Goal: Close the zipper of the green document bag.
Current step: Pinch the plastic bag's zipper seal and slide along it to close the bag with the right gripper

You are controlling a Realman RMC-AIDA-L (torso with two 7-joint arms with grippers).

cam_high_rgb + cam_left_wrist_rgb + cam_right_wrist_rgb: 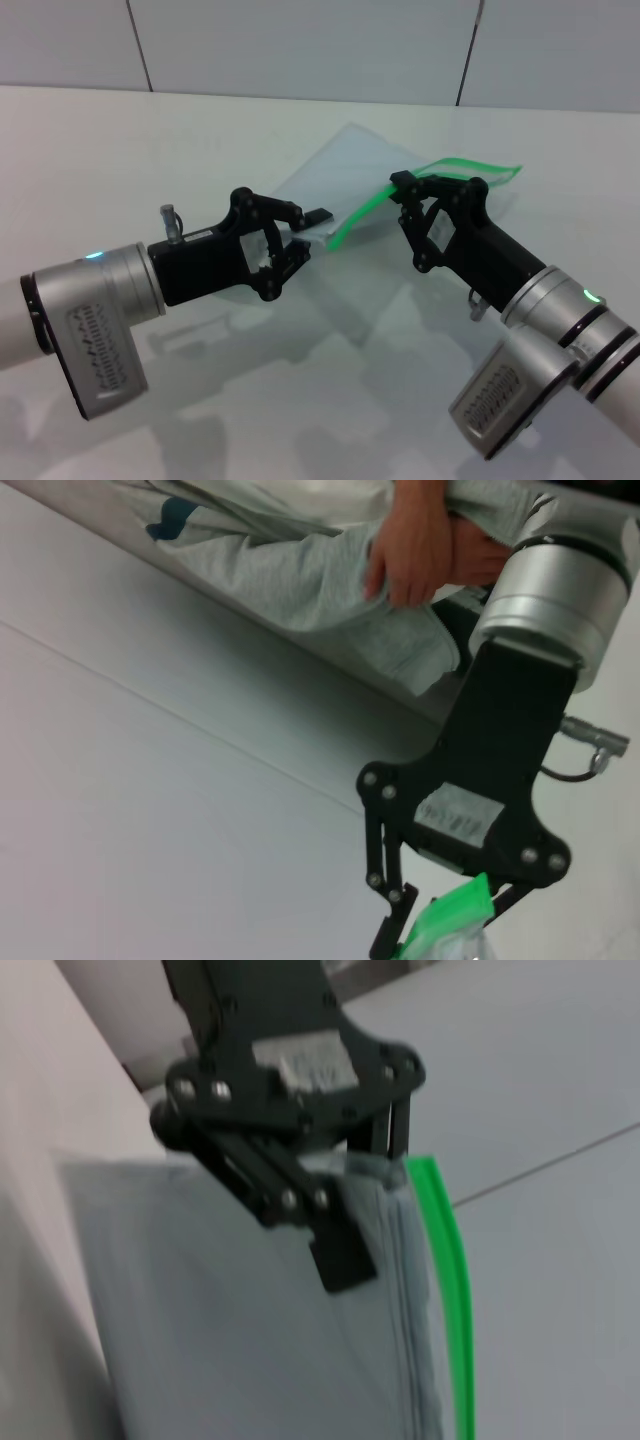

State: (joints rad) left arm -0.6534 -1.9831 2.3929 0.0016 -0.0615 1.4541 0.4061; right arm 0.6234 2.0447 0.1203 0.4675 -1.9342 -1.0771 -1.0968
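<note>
We saw the green document bag (325, 190) held up off the white table (90, 160), between the two arms. The left gripper (310, 232) was clamped on its near corner (fingers pinching the sheet). The right gripper (404, 198) had closed on the zipper (362, 212) partway along its green strip.

We see the document bag (345, 175) above the surface (120, 160) between our left end effector (300, 235) at its near corner and our right end effector (408, 200) on the zipper (365, 210) edge.
</note>
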